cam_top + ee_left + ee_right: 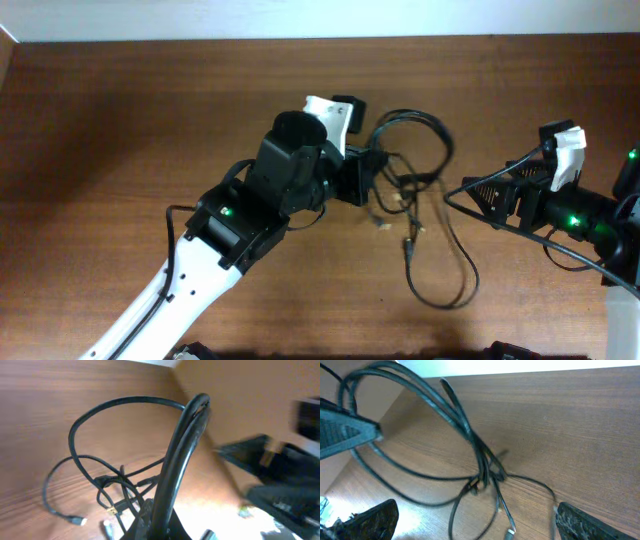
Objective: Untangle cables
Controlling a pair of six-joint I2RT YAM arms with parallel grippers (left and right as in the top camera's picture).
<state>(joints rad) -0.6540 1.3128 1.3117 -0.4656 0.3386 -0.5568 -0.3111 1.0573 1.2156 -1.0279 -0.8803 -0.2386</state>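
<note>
**Cable tangle anchored by one hand, the other open beside it**

The left hand [357, 178] is clamped shut on the cables [400, 188] at the edge of the knot. This is probably meant to anchor the bundle so that a strand can be drawn out against it. In the left wrist view a doubled strand arches up out of its grip. The right hand [482, 198] stands wide open and holds nothing. Its jaws point at the tangle from close by, which suggests it is placed to pick a strand.

The cables hang in the air over the middle of the bench [120, 110], between the two hands. They are thin, black and limp. Several loops cross at one tight knot, a round loop reaches toward the far edge, and a long slack loop trails toward the near edge. Small plug ends [410, 240] hang free just beside the knot. The strands are not yet separated.
</note>
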